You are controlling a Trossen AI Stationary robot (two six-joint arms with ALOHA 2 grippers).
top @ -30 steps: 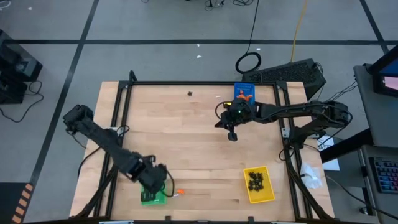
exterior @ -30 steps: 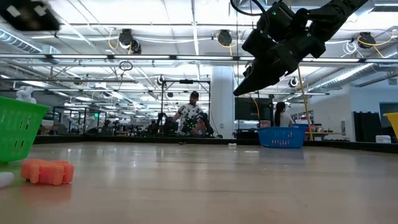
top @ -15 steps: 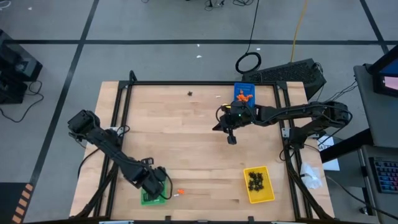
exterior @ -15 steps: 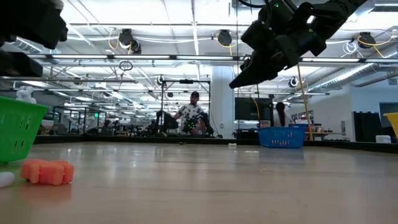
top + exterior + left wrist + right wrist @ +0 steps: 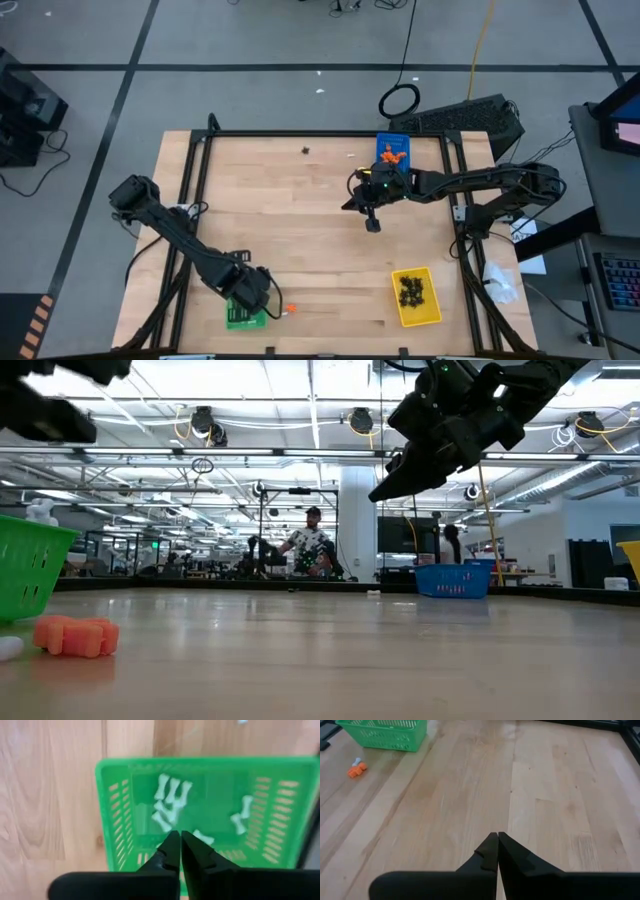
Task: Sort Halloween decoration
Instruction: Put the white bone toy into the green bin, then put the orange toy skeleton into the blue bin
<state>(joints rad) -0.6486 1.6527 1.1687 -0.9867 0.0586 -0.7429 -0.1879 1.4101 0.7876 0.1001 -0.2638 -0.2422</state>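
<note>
White bone-like sticks [image 5: 170,802] lie loose inside the green tray [image 5: 112,805], which sits at the bench's [image 5: 300,230] near edge, about seven o'clock from its centre in the high view. Just beside that tray, on its three o'clock side, an orange lump [image 5: 290,307] rests on the bare wood with a white stick [image 5: 356,761] touching it. More orange lumps fill the blue tray [image 5: 392,150] near one o'clock, and black spider-like shapes [image 5: 411,290] sit in the yellow tray [image 5: 415,312] near five o'clock. One black spider-like shape [image 5: 305,151] lies alone near twelve o'clock.

The left gripper [image 5: 176,845] hovers over the green tray, fingers pressed together and empty. The right gripper [image 5: 494,851] hangs above the bench near its centre, fingers likewise closed on nothing.
</note>
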